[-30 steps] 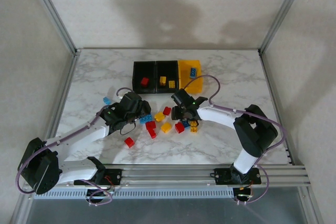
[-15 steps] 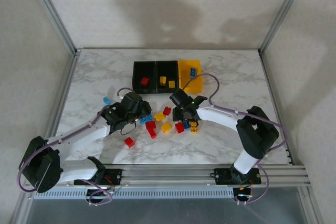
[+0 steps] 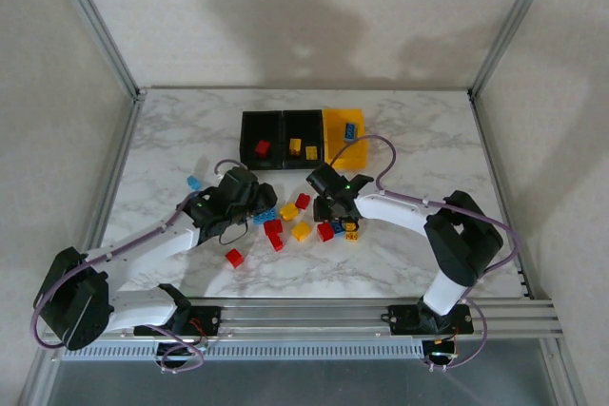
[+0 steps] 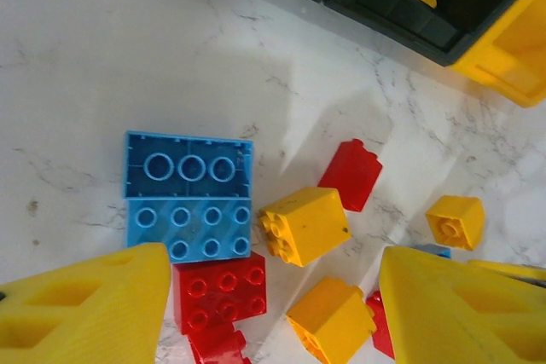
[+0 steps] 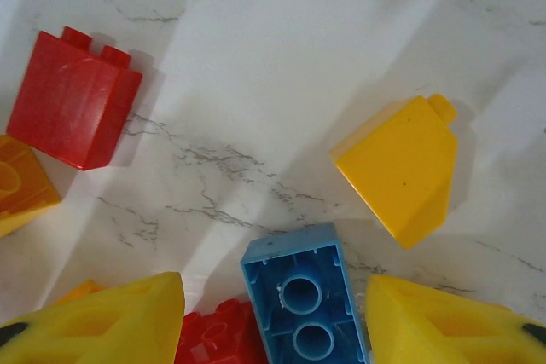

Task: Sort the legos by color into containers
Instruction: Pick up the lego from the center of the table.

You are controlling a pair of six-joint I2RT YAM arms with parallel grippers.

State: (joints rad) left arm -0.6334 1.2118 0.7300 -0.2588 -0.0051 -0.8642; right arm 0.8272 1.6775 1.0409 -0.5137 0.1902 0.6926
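The containers [image 3: 283, 127] stand in a row at the back: two black bins and a yellow-orange bin [image 3: 344, 145]. They hold a red lego [image 3: 262, 148], yellow legos [image 3: 295, 145] and a blue lego [image 3: 352, 128]. Loose legos lie mid-table. My left gripper [image 3: 251, 203] [image 4: 275, 255] hangs open over a blue brick [image 4: 189, 228], a red brick [image 4: 220, 291] and yellow bricks [image 4: 304, 223]. My right gripper [image 3: 335, 218] [image 5: 273, 283] is open, its fingers on either side of an upturned blue brick [image 5: 307, 304] [image 3: 338, 224], with small gaps showing.
Other loose bricks: a blue one [image 3: 194, 182] at the left, a red one [image 3: 234, 257] near the front, a red one [image 5: 75, 111] and a yellow one [image 5: 401, 168] ahead of my right gripper. A metal frame borders the marble table [image 3: 171, 130].
My right gripper has shifted slightly left around the blue brick, its jaws a little narrower. The left arm has not moved.
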